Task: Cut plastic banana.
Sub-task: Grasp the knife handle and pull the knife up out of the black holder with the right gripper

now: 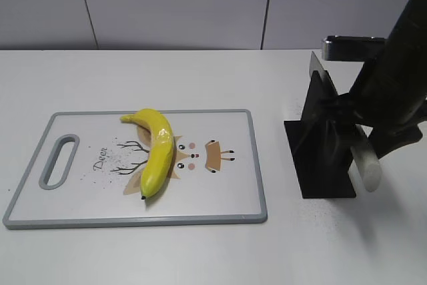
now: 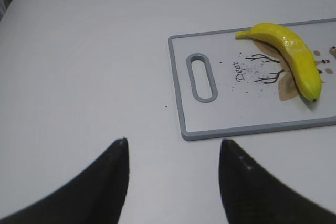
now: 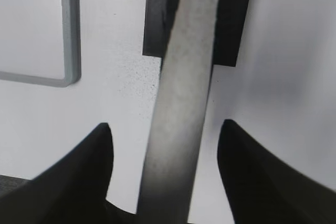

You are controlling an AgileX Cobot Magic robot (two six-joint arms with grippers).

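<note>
Knife handle [image 3: 178, 129] blurred and cut off below, perhaps touching neither right pincer [image 3: 164, 135] finger.

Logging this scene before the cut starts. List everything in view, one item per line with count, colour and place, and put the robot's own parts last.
plastic banana: one, glossy yellow with a dark tip, lying on the middle of the cutting board.
cutting board: one, white with a grey rim, handle slot and deer drawing, on the table's left half.
knife stand: one, black, upright on the table right of the board.
knife: one, pale grey handle, resting in the stand.
table: one, white.
left hand: one, black, open over bare table left of the board.
right hand: one, black, open, fingers either side of the knife handle.
</note>
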